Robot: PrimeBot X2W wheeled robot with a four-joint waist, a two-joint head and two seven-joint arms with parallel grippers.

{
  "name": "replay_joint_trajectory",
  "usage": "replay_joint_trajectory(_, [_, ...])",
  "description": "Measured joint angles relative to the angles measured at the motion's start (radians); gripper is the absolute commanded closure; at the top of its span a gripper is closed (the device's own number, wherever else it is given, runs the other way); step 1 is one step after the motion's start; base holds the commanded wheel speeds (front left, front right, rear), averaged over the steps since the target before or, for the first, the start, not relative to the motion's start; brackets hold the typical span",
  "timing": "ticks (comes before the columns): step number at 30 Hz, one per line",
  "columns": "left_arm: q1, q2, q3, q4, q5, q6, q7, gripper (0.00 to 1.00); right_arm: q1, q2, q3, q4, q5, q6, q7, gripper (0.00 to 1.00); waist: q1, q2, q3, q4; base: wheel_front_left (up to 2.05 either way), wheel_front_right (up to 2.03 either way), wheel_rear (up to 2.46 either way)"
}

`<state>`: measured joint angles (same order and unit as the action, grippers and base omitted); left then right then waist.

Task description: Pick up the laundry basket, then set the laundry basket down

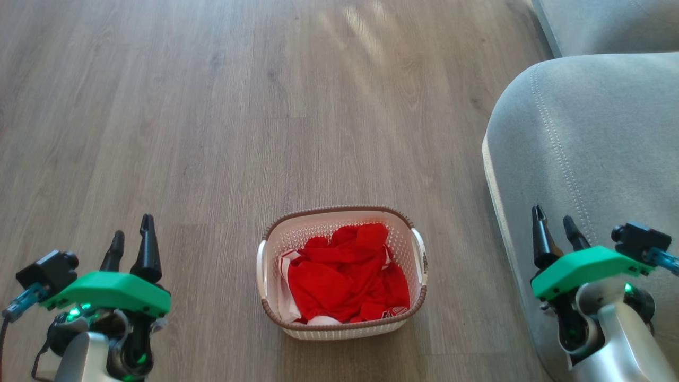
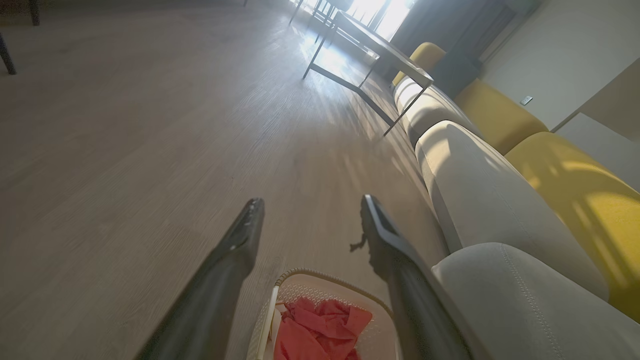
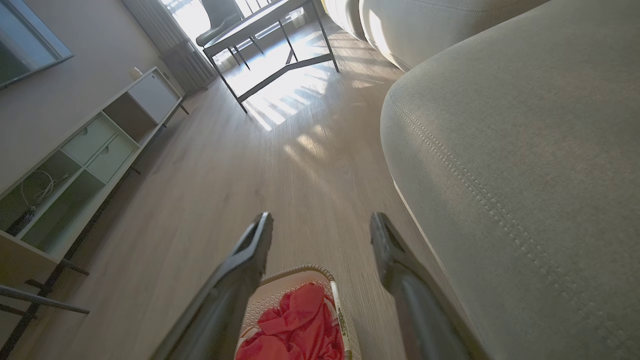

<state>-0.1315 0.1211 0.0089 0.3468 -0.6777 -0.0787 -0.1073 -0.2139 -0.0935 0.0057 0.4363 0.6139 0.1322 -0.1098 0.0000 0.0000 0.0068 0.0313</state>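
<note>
Laundry basket sits on the wood floor, centred between the arms, with a grey sofa near its right side. Left gripper and right gripper hang well apart from it, fingers spread, nothing between them. Judged step: approach for a two-arm lift. Bring each gripper to its own white side handle, left handle and right handle, at matched pace. Clamp the handles, not the perforated wall. Lift level so the red clothes stay in. Right arm works close to the sofa; watch the clearance.
</note>
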Motion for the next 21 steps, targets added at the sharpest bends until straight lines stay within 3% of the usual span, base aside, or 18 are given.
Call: replay_joint_trajectory(21, [-0.057,0.0,0.003,0.029,0.184,0.019,-0.044,0.0,-0.069,-0.001,0.066,-0.004,-0.256,0.0,-0.061,0.0,0.0,0.0,-0.003,0.009,0.0,0.0,0.0])
